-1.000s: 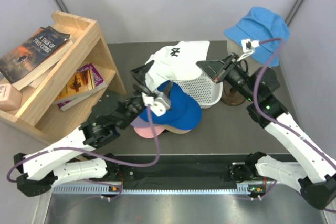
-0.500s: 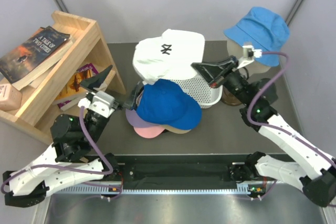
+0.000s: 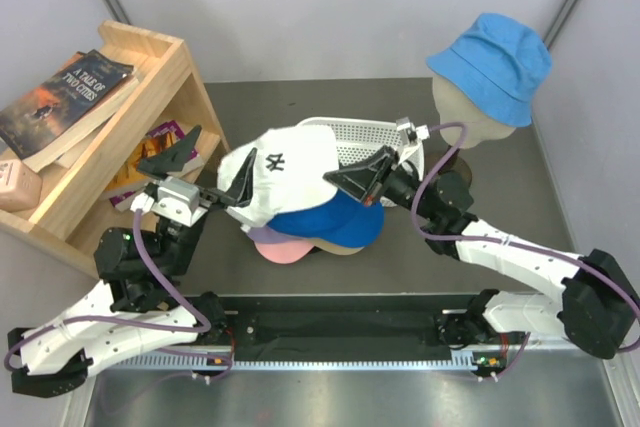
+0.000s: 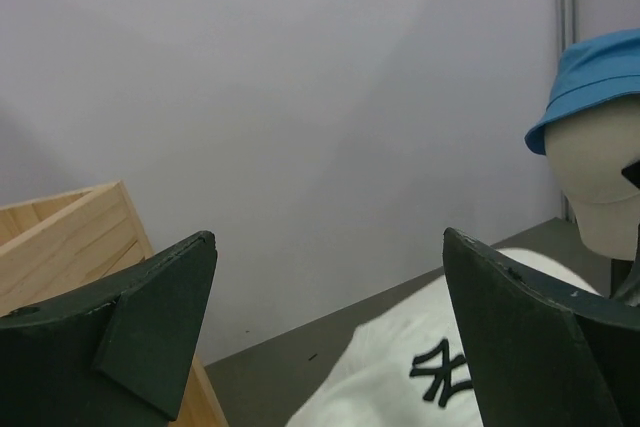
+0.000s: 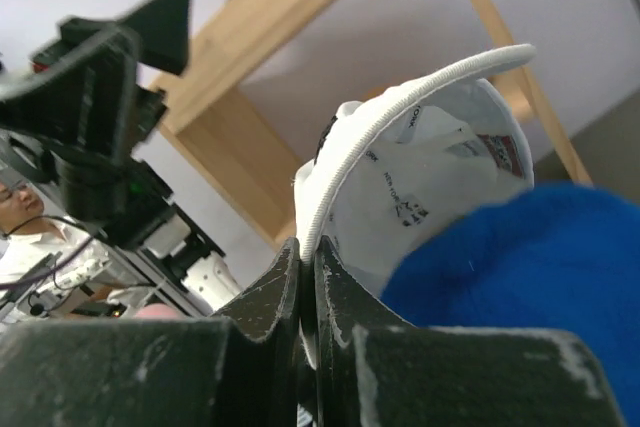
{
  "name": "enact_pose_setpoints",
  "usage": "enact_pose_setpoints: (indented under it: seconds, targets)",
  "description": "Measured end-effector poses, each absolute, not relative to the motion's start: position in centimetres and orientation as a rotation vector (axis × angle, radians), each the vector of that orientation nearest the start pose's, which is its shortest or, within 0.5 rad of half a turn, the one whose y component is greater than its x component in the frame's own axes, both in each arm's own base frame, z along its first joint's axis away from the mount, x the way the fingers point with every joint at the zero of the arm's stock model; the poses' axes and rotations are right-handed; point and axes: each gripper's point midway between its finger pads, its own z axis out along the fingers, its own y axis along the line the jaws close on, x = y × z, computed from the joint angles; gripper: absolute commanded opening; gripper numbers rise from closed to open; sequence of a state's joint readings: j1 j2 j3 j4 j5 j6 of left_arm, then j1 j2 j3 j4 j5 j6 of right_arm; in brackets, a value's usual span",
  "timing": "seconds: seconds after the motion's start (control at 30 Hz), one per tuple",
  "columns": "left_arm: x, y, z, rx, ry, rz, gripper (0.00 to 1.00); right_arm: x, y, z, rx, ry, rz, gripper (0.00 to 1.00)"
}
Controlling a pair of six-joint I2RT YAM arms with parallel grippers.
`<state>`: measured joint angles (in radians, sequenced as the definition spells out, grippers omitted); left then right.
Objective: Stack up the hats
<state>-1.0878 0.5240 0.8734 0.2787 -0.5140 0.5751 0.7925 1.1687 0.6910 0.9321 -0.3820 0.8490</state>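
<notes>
A white cap (image 3: 285, 169) with a black NY logo hangs over the royal blue cap (image 3: 335, 219), which tops a pile with a lavender cap (image 3: 258, 236) and a pink cap (image 3: 283, 252) showing at its near edge. My right gripper (image 3: 340, 179) is shut on the white cap's rim; in the right wrist view the rim (image 5: 400, 122) is pinched between the jaws above the blue cap (image 5: 540, 277). My left gripper (image 3: 205, 162) is open and empty, just left of the white cap (image 4: 440, 377). A tan cap's brim shows beside the pink one.
A white perforated basket (image 3: 385, 142) sits behind the pile. A cream mannequin head (image 3: 470, 112) wearing a light blue bucket hat (image 3: 492, 62) stands at the back right. A wooden bookshelf (image 3: 120, 137) with books stands at the left.
My right gripper has carried the white cap down and to the left, from above the basket onto the blue cap. My left arm has drawn back to the left and its gripper stands open.
</notes>
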Motion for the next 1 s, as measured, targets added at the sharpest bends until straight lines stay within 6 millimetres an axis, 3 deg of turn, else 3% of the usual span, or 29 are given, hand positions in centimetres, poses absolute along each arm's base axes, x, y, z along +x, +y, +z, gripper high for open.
enact_pose_setpoints:
  seconds: [0.17,0.43,0.67,1.0]
  targets:
    - [18.7,-12.5,48.4,0.360,0.975,-0.216,0.99,19.5,32.6,32.5,-0.319,1.389,1.638,0.00]
    - [19.7,-14.0,46.8,0.403,1.013,-0.176,0.99,19.6,28.8,32.2,-0.217,1.349,1.588,0.00]
    - [20.9,-16.0,45.2,0.462,1.056,-0.138,0.99,21.6,26.8,28.8,-0.084,1.418,1.570,0.00]
    - [21.6,-17.1,43.2,0.502,1.089,-0.115,0.99,21.4,25.2,25.6,0.054,1.472,1.636,0.00]
